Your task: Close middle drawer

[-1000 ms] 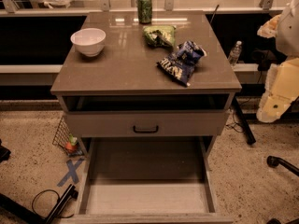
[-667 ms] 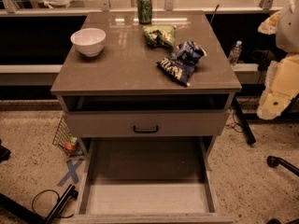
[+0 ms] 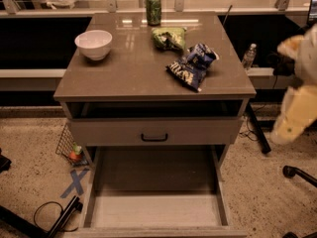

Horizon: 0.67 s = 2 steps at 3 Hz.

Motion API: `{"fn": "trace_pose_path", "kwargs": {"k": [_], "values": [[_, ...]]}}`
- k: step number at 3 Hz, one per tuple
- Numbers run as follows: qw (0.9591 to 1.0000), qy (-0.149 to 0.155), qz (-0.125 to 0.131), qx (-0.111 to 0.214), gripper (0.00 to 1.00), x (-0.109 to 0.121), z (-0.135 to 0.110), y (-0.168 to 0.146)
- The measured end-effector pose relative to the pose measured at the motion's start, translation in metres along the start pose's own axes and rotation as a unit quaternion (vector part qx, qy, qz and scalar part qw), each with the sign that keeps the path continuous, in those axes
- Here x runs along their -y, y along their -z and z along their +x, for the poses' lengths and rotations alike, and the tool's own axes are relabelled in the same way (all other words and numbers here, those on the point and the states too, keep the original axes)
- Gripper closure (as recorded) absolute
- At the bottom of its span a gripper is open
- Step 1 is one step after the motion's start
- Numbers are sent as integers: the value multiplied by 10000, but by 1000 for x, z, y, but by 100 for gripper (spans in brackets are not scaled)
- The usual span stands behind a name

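Speckled floor shows round the counter — middle drawer unmoved, fully out; only the end effector, far right, has dipped, grip indiscernible — closing not begun.

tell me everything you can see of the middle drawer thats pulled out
The middle drawer is pulled far out toward the camera, below the drawer with the black handle. It looks like grey-beige board: a flat floor, two thin side walls and a low front whose top edge runs along the bottom of the view; its handle is out of sight. It sits level, its rear shadowed under the cabinet. The gripper hangs to its right, apart from it.
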State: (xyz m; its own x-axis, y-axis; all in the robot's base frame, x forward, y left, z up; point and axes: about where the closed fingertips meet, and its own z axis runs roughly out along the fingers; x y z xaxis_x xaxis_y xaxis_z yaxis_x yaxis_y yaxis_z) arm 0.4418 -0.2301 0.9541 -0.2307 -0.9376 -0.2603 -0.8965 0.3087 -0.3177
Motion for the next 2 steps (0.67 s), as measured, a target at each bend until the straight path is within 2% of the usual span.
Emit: {"fn": "trace_pose_path", "kwargs": {"k": [1,2], "values": [[9973,-284,-35,681,0,-54,36,-51],[9903,-709,-75,1193,0,-101,75,-107]]}}
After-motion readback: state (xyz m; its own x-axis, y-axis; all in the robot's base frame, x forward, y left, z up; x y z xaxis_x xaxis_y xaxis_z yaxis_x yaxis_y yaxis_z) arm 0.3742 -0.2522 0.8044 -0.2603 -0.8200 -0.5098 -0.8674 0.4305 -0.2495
